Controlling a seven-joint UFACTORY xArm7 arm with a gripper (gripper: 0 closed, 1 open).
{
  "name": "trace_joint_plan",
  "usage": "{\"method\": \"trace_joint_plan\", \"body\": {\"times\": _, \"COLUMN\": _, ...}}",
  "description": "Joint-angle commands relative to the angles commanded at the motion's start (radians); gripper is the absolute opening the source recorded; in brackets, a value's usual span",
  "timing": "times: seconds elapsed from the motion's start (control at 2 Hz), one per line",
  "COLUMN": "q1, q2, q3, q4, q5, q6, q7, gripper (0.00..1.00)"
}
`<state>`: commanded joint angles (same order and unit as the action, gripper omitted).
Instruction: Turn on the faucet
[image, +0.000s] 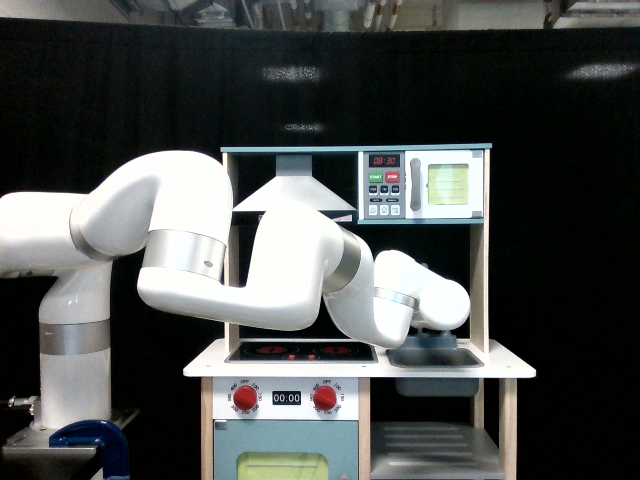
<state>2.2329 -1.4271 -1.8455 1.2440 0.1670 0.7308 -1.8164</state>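
One white arm (250, 270) over sink (435, 357), two red knobs (245, 398) — faucet hidden

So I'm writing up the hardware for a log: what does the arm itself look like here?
The arm is glossy white with rounded, bulbous link housings, joined by brushed silver-grey bands at the joints. Its upright base column is white with one such band too. No cables show, but one band has a small dark logo. The gripper is hidden behind the last link over the sink, so its look cannot be told.
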Motion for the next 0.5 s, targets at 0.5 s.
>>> {"method": "trace_joint_plan", "body": {"times": 0.5, "q1": -0.014, "q2": -0.024, "q3": 0.0, "q4": 0.032, "q5": -0.04, "q6": 0.037, "q7": 0.019, "gripper": 1.0}}
